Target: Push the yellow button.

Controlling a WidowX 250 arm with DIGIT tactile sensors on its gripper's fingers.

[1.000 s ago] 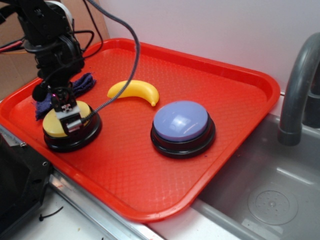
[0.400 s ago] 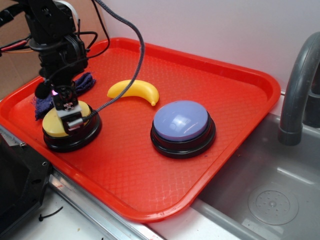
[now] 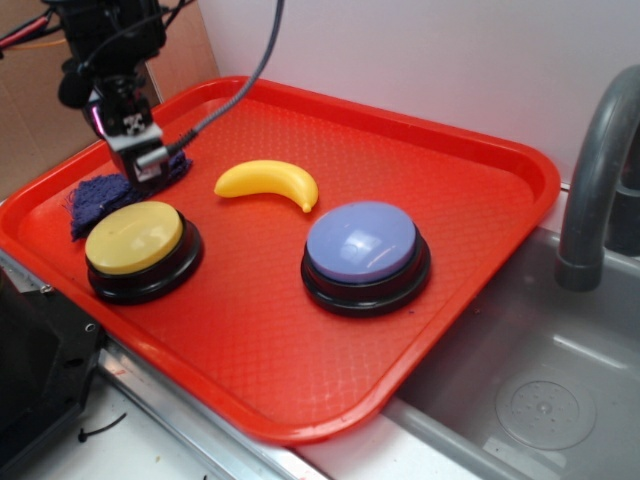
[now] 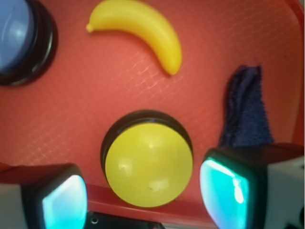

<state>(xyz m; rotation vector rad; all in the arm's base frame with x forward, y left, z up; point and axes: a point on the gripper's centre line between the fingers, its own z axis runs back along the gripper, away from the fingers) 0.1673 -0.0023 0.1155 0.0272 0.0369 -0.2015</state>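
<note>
Change since one second ago: pincer (image 3: 140, 160), then resting on the dome of the yellow button (image 3: 134, 238), now raised clear of it and displaced toward 11 o'clock, hanging over the dark blue cloth (image 3: 100, 195); button dome fully exposed. Yellow button: on the red tray (image 3: 300, 350), near its front-left edge, at 9 o'clock from the lilac-blue button (image 3: 362, 243) and well apart from it. Small yellow banana (image 3: 268, 183): on the tray between the two buttons, at 2 o'clock of the yellow one, unchanged. Grey sink basin (image 3: 520, 380) and faucet (image 3: 595, 170): right of the tray, seen in the exterior view only. Wrist view only: pincer (image 4: 143, 195) jaws spread wide, nothing between them, both fingers (image 4: 224, 188) framing the lower edge; yellow button (image 4: 148, 167) directly beneath the gap, black base ring showing round its upper side; cloth (image 4: 247, 109) at 2 o'clock of it, banana (image 4: 143, 28) at 12 o'clock, lilac-blue button (image 4: 19, 38) cut off at the upper left corner.
</note>
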